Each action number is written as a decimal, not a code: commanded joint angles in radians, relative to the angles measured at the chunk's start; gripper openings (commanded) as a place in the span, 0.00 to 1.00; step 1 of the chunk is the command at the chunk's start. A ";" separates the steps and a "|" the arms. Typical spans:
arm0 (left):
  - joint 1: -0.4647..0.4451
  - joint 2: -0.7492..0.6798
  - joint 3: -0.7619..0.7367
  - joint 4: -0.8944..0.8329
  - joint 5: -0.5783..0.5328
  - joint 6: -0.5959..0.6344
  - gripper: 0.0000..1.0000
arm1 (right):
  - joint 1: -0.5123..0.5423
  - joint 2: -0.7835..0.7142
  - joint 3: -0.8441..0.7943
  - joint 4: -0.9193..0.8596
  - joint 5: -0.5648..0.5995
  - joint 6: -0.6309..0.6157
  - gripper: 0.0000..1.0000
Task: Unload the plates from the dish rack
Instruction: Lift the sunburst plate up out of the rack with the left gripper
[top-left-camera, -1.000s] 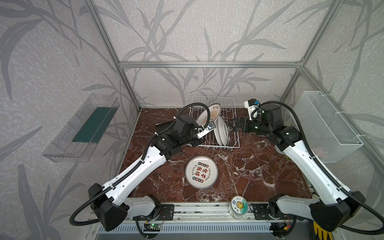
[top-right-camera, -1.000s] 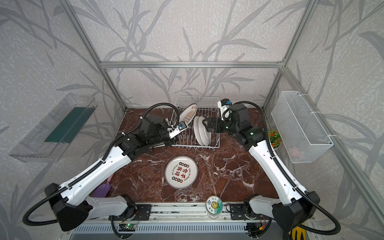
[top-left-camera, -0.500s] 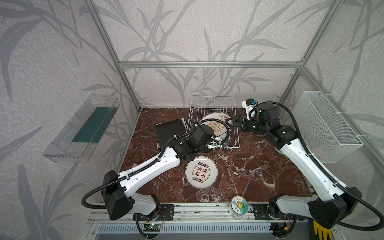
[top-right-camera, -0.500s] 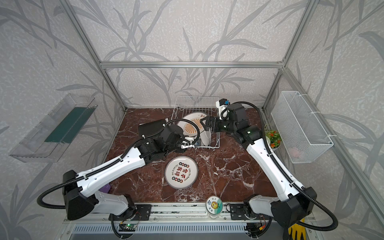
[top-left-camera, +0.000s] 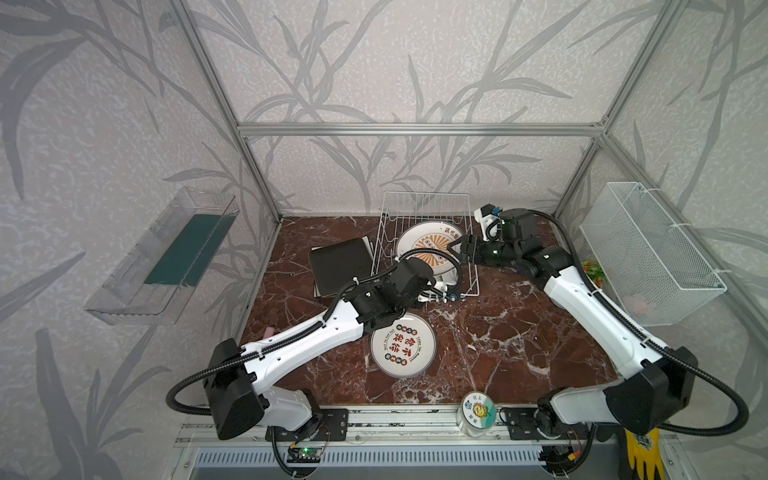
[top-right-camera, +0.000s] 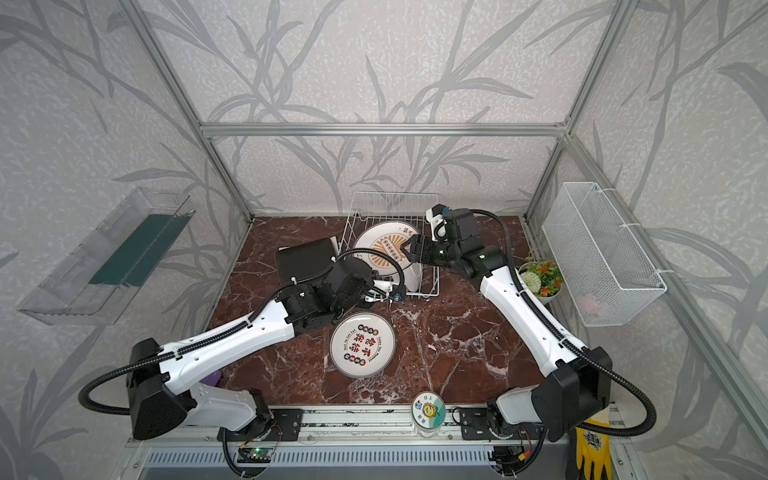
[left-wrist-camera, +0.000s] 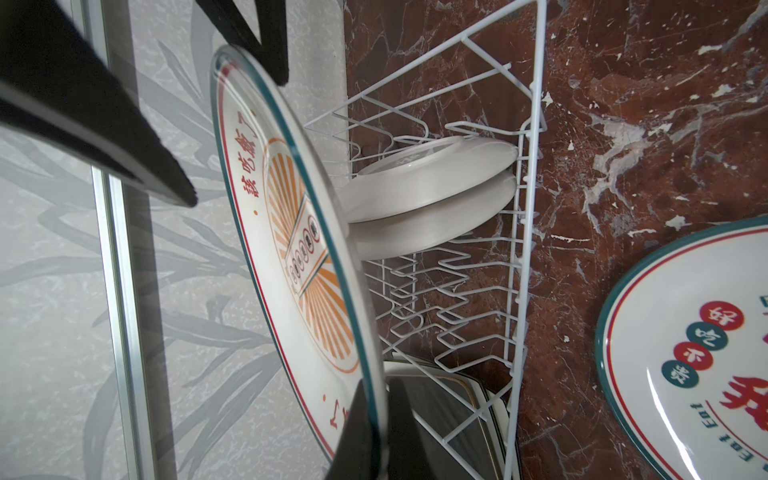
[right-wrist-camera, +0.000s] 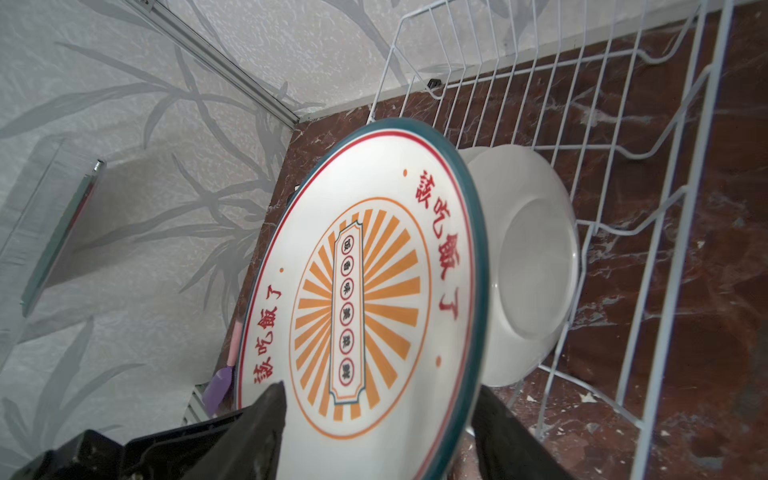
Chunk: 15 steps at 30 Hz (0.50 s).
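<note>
A round white plate with an orange sunburst face (top-left-camera: 428, 245) (top-right-camera: 384, 245) hangs tilted, face up, over the white wire dish rack (top-left-camera: 424, 203) (top-right-camera: 390, 203). My left gripper (left-wrist-camera: 376, 419) is shut on its near rim. My right gripper (top-left-camera: 454, 251) (right-wrist-camera: 376, 388) stands open astride the opposite rim, one finger on each side. Two white plates (left-wrist-camera: 436, 191) (right-wrist-camera: 536, 270) stand upright in the rack's slots. Another round plate (top-left-camera: 402, 345) lies flat on the table. A black square plate (top-left-camera: 338, 264) rests on cream ones left of the rack.
A jar with a flower-sticker lid (top-left-camera: 478, 409) stands at the front edge. A white mesh basket (top-left-camera: 648, 253) hangs on the right wall and a clear shelf (top-left-camera: 166, 257) on the left. A small flower pot (top-right-camera: 542, 276) sits beside the right arm.
My left gripper has lifted the sunburst plate out of its slot and turned it face up. My right gripper has reached its far rim, and its jaws have narrowed.
</note>
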 joint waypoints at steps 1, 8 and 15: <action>-0.009 -0.017 -0.034 0.151 -0.054 0.090 0.00 | 0.003 0.015 0.016 0.022 -0.040 0.035 0.61; -0.009 -0.013 -0.036 0.164 -0.060 0.061 0.00 | 0.003 0.033 0.013 0.028 -0.067 0.046 0.40; -0.010 -0.014 -0.053 0.190 -0.058 0.052 0.00 | 0.003 0.037 0.007 0.038 -0.083 0.042 0.24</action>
